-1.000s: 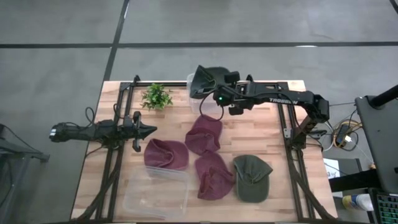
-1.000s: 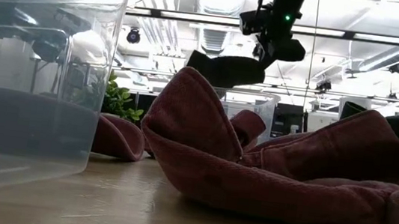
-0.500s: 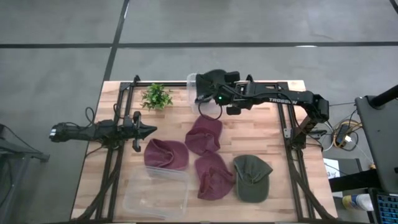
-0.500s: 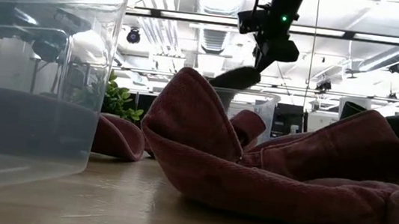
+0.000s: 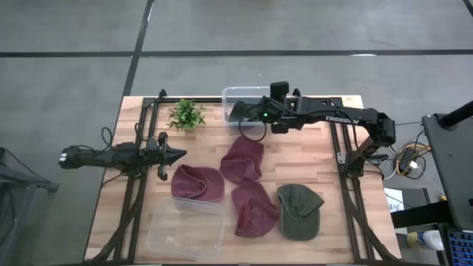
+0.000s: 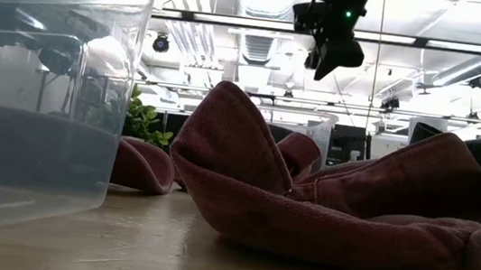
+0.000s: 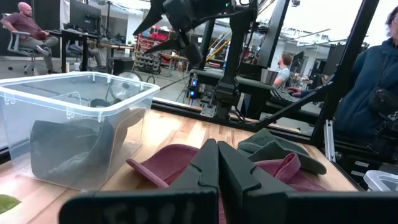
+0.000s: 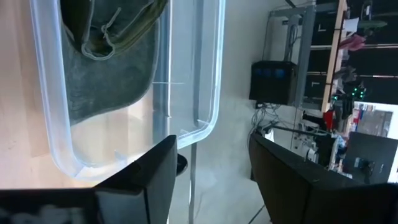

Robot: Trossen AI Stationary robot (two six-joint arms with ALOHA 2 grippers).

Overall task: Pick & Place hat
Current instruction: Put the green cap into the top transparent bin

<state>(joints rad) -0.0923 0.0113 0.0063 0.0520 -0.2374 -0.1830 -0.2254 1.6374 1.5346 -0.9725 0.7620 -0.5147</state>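
Note:
A dark green hat (image 8: 115, 62) lies in the clear bin (image 5: 236, 91) at the table's far middle; the left wrist view also shows the hat (image 7: 68, 149) through the bin's wall. My right gripper (image 5: 238, 112) hangs open above the bin, touching nothing; the right wrist view shows its fingers (image 8: 214, 186) wide apart. Three maroon hats (image 5: 242, 160) (image 5: 197, 183) (image 5: 254, 209) and another green hat (image 5: 299, 211) lie on the table's near half. My left gripper (image 5: 177, 154) waits shut at the table's left.
A second clear bin (image 5: 186, 229) stands at the near left edge. A small green plant (image 5: 186, 114) sits at the far left. Black frame rails (image 5: 140, 185) run along both sides of the table. People show in the room beyond the table.
My right gripper has opened and let go of the dark green hat, which hung from it a second ago. The hat has fallen into the far clear bin. The gripper has stayed above the bin.

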